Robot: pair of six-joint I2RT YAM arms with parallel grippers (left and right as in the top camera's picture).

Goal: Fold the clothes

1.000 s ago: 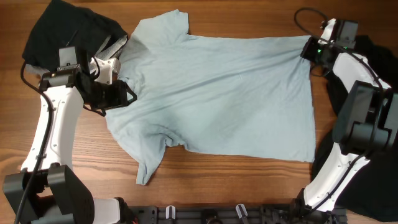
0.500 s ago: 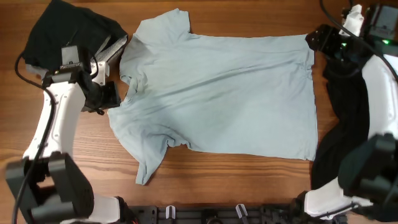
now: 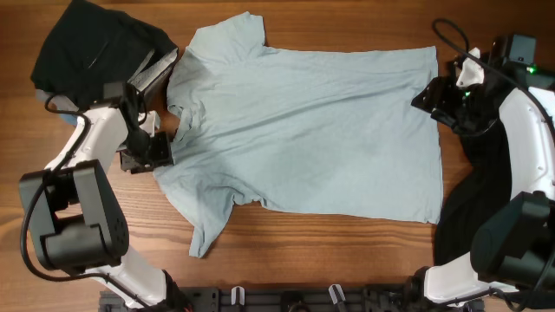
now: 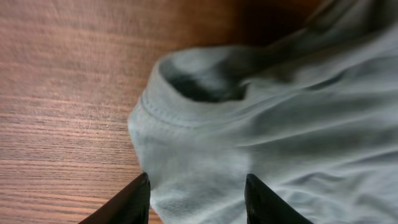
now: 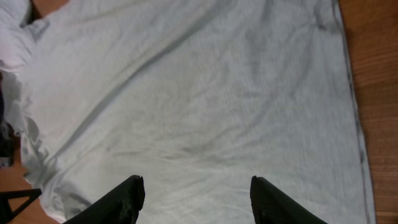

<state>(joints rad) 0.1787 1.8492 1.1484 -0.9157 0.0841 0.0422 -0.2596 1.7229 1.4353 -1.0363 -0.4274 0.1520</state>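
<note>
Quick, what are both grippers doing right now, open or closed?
Left gripper: open, above the collar of the pale sky-blue thin-cloth T-shirt, holding nothing.
Right gripper: open above the same T-shirt, holding nothing.

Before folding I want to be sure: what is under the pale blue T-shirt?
The T-shirt lies flat on the wooden table, which shows at its edges. Anything beneath the cloth is covered and cannot be seen.

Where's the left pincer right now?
Overhead, the left pincer is at the left side, at the T-shirt neckline, just below the black garment. Its wrist view shows open fingers at the collar.
</note>
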